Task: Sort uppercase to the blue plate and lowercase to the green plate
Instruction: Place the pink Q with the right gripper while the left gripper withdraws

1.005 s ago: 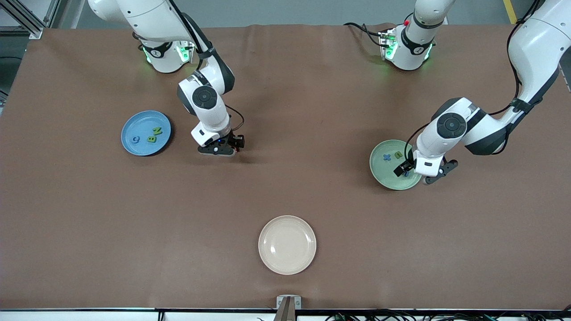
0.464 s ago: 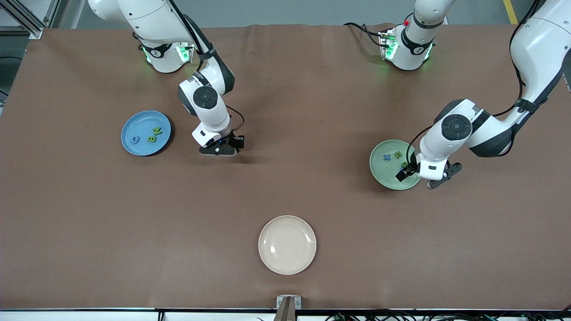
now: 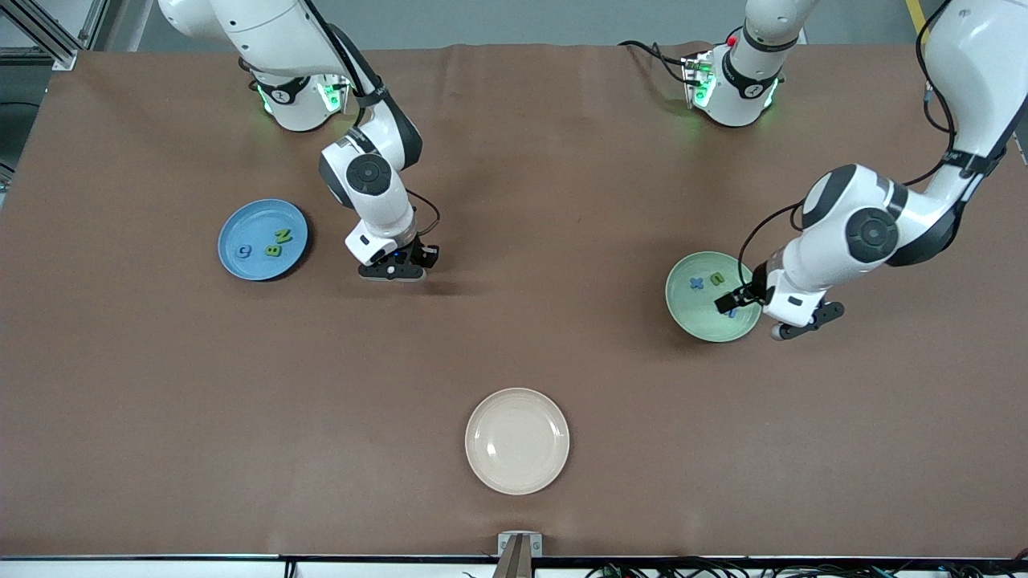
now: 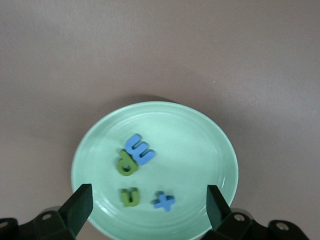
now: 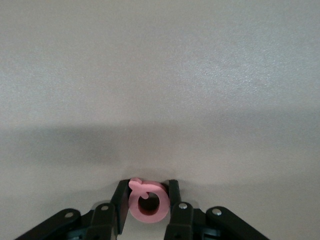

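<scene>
My right gripper (image 5: pixel 146 196) is shut on the pink Q (image 5: pixel 147 201), low at the brown table. In the front view the right gripper (image 3: pixel 393 270) is beside the blue plate (image 3: pixel 241 225), on its side toward the table's middle. That plate holds a blue G (image 3: pixel 243 250), green B (image 3: pixel 273 250) and green N (image 3: pixel 283 235). My left gripper (image 4: pixel 148 202) hangs open over the green plate (image 4: pixel 200 140), which holds a blue m (image 4: pixel 139 149), green p (image 4: pixel 127 164), green u (image 4: pixel 129 197) and blue x (image 4: pixel 164 201). In the front view, the left gripper (image 3: pixel 767 315) is above the green plate's (image 3: pixel 691 317) rim.
A cream plate (image 3: pixel 517 441) with nothing on it lies near the table's front edge, midway between the two arms. Bare brown table stretches between the three plates.
My right gripper's fingers have closed on the pink Q. The left arm has swung a little toward its own end of the table, still open over the green plate.
</scene>
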`<state>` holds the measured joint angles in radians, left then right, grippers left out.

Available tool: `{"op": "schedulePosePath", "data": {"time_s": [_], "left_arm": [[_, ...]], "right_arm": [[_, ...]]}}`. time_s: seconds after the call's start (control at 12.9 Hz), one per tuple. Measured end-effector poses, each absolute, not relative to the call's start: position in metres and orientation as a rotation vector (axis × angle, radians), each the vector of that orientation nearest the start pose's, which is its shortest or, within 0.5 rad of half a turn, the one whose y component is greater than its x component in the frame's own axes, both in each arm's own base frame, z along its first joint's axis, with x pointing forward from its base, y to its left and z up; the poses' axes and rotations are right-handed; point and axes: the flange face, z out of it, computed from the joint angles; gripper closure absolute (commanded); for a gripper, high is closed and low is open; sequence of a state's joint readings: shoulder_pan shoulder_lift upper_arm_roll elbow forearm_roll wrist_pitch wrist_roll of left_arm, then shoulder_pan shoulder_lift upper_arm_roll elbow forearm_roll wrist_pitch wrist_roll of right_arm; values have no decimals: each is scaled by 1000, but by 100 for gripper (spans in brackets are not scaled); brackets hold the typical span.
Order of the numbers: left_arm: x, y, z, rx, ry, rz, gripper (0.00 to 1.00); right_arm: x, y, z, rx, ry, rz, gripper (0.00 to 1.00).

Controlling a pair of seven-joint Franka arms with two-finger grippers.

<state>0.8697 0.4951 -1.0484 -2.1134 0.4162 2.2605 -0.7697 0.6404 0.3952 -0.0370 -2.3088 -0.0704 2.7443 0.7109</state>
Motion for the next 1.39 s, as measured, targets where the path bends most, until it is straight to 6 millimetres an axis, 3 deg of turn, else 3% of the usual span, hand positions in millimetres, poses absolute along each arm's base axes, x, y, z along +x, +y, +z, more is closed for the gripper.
{"op": "schedulePosePath", "data": {"time_s": [0.15,0.31,0.46,0.7,0.85,1.0,1.16,1.39], "left_arm": [[559,-60,301,-3213,-400,144,0],[556,-40,318,-3255,-230,125,0],[552,-24,335,-3245,-139,113,1],[551,-11,367,-3181,-109,75,1],[551,1,396,-3138,-83,69,1],[559,17,439,-3112,-47,41,1],[564,35,487,-3100,-53,17,1],[567,44,547,-3121,-74,4,0]], "right_arm": [[433,300,177,-3150,63,-90,100],[441,286,178,-3182,37,-40,100],[459,249,193,-3220,-6,47,100],[477,184,241,-3225,-89,114,100],[468,131,254,-3209,-174,141,100],[449,81,253,-3192,-216,177,100],[429,42,244,-3174,-243,170,100],[402,-22,223,-3150,-290,137,100]]}}
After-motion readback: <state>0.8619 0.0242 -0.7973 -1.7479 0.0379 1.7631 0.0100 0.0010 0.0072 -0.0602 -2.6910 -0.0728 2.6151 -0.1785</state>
